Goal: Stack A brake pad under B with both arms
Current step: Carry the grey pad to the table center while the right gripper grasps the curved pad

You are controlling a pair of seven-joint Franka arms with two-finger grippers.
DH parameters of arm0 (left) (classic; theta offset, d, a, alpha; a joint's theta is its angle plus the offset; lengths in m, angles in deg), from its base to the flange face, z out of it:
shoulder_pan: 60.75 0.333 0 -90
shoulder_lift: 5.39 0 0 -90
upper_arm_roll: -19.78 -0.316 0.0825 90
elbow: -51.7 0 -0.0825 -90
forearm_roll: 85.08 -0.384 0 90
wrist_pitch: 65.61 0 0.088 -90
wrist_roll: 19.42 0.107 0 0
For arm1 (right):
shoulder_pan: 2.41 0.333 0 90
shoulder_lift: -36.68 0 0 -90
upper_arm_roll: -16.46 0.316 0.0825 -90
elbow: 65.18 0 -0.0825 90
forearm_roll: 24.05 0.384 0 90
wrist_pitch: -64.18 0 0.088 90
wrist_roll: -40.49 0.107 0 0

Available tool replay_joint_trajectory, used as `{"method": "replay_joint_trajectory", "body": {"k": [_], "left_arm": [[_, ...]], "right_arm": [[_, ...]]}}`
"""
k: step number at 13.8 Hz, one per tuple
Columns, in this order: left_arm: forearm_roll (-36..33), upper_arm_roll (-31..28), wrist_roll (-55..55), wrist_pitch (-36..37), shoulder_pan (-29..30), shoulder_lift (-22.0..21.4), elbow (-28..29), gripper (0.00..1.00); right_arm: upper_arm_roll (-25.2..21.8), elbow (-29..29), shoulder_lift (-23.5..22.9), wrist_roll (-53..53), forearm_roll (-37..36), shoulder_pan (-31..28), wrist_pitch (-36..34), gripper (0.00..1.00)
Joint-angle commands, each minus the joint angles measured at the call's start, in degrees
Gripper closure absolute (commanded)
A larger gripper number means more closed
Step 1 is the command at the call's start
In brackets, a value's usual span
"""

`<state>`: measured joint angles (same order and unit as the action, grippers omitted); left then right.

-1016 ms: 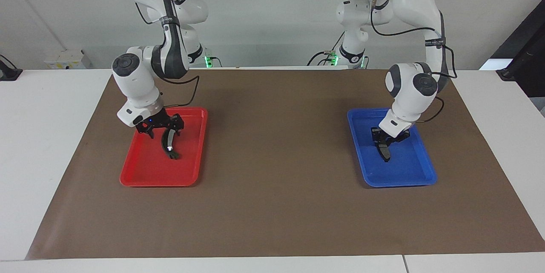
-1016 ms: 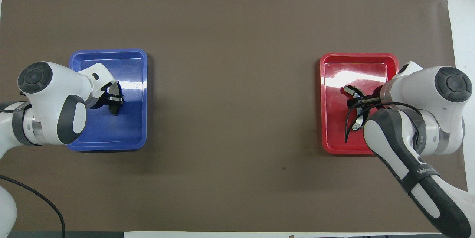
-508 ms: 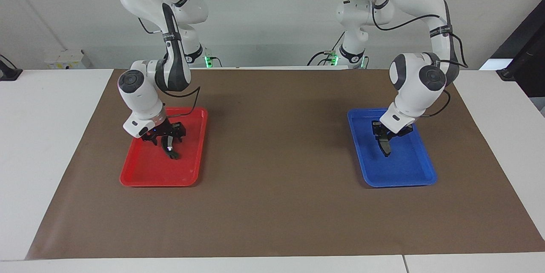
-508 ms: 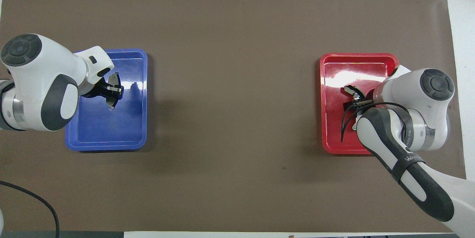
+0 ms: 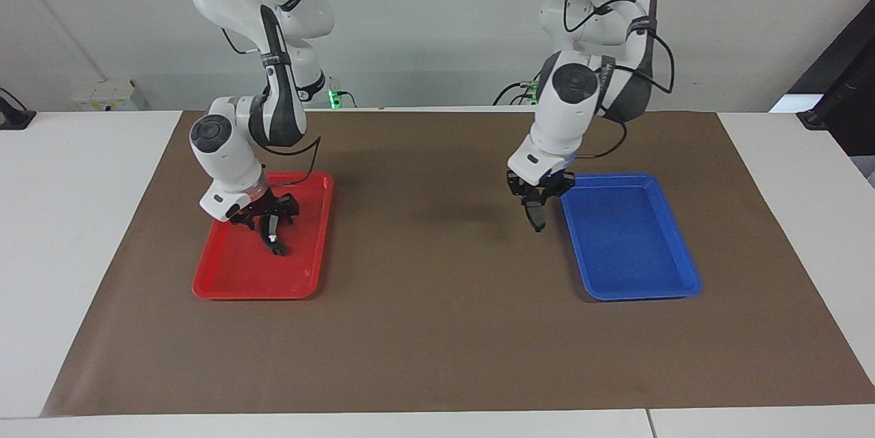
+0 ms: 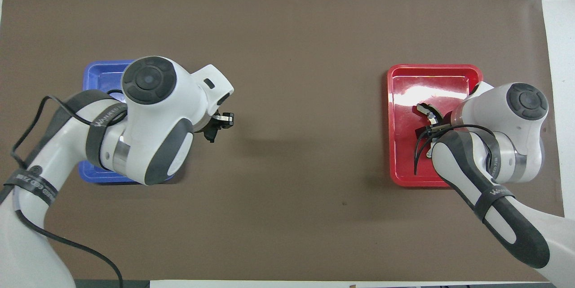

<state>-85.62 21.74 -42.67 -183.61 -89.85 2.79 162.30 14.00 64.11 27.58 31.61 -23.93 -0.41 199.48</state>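
Note:
My left gripper (image 5: 536,202) is shut on the A brake pad (image 5: 538,218), a short dark piece that hangs from it edge-down. It holds the pad in the air over the brown mat (image 5: 437,301), just beside the blue tray (image 5: 636,247) on the side toward the table's middle. In the overhead view the left gripper (image 6: 218,124) and pad (image 6: 211,135) show past the wrist. My right gripper (image 5: 265,218) is low in the red tray (image 5: 239,274), open around B (image 5: 274,240), the thin curved piece with a silver spot. B's lower end is at the tray floor. B (image 6: 424,109) also shows beside the right gripper (image 6: 432,125) from above.
The blue tray (image 6: 96,72) lies toward the left arm's end of the table and the red tray (image 6: 404,162) toward the right arm's end. The brown mat (image 6: 305,54) spans the space between them. Cables loop off both wrists.
My left gripper has lifted the pad out of the blue tray and swung toward the table's middle. My right gripper has sunk a little in the red tray, still open around B.

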Motion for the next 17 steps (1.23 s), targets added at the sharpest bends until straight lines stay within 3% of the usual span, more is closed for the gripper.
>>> {"method": "replay_joint_trajectory", "body": {"k": [1, 3, 5, 7, 9, 10, 12, 13, 14, 17], "left_arm": [[-0.6, -0.9, -3.2, -5.6, -4.3, 1.5, 1.4, 0.99], [-0.5, -0.9, -3.6, -8.7, -8.0, 4.5, 1.1, 0.99], [1.4, -0.9, -6.6, -11.4, -10.1, 7.6, 0.1, 0.99], [6.5, -1.0, -7.2, -15.0, -12.2, 10.7, -1.3, 0.99], [6.9, -1.0, -7.2, -16.4, -12.6, 13.5, -2.7, 0.99], [6.9, -1.0, -7.3, -16.5, -12.8, 14.0, -3.0, 0.99], [6.9, -1.0, -7.2, -16.0, -13.7, 13.9, -2.9, 0.97], [6.9, -1.0, -7.2, -15.9, -13.6, 13.9, -2.9, 0.7], [6.9, -1.0, -6.6, -16.6, -13.3, 14.0, -2.5, 0.04], [6.9, -1.5, -6.4, -12.5, -12.0, 11.1, -2.2, 0.0]], "right_arm": [[0.4, 0.8, 0.9, -3.8, 1.5, -0.9, -0.2, 0.09], [0.4, 0.6, 0.9, -4.5, 1.5, -1.0, -0.1, 0.2], [0.4, 0.6, 0.9, -4.5, 1.5, -0.9, -0.1, 0.38], [0.4, 0.6, 0.9, -4.6, 1.5, -0.8, -0.3, 0.68], [0.4, 0.4, 0.8, -4.4, 1.4, -0.8, -0.5, 0.91], [0.4, 0.3, 0.8, -4.2, 1.5, -0.7, -0.6, 0.98], [0.4, -0.3, 0.8, -4.1, 1.4, -0.7, -0.7, 1.0], [0.4, -1.0, 0.8, -4.0, 1.4, -0.5, -1.4, 1.0], [0.4, -2.4, 0.8, -3.9, 1.5, -0.3, -3.3, 1.0], [0.4, -7.9, 1.3, 2.0, 1.5, 0.0, -9.6, 1.0]]}}
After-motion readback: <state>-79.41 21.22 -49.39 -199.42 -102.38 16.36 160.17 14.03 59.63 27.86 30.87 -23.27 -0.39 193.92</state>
